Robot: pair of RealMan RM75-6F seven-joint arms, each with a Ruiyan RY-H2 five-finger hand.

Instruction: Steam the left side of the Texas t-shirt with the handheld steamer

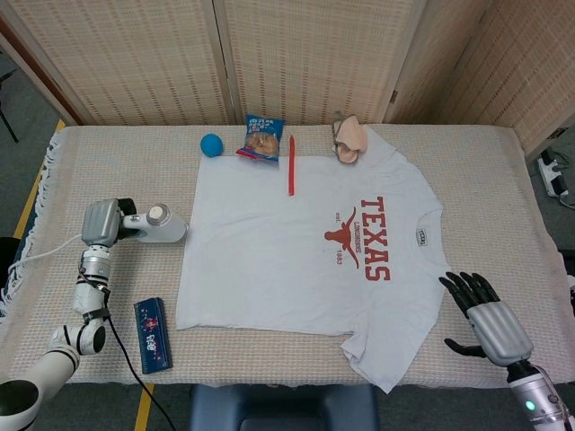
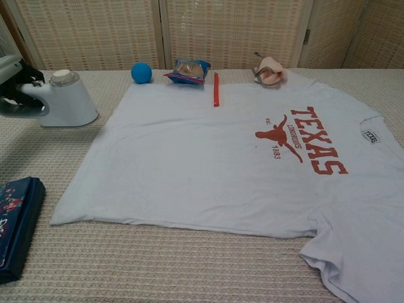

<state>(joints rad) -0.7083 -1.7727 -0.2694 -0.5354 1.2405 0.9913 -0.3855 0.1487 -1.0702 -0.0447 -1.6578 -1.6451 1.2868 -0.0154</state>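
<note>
Chest view: white steamer [image 2: 65,101] (round cap) in left hand [image 2: 16,74], lifted.

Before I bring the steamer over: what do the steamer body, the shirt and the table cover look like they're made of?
Steamer: probably hard plastic, smooth, pale and slightly glossy. T-shirt: soft knit fabric, likely cotton, matte light grey, lying limp with faint creases and a printed red logo. Table cover: coarse woven textile, beige, with a ribbed texture and fringed edge.

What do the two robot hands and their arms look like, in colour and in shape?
The left robot hand has a silver-grey boxy back; its arm is white and grey rounded segments with black rings. The right robot hand has a silver-grey back, black fingers, and a grey wrist with a small green light.
</note>
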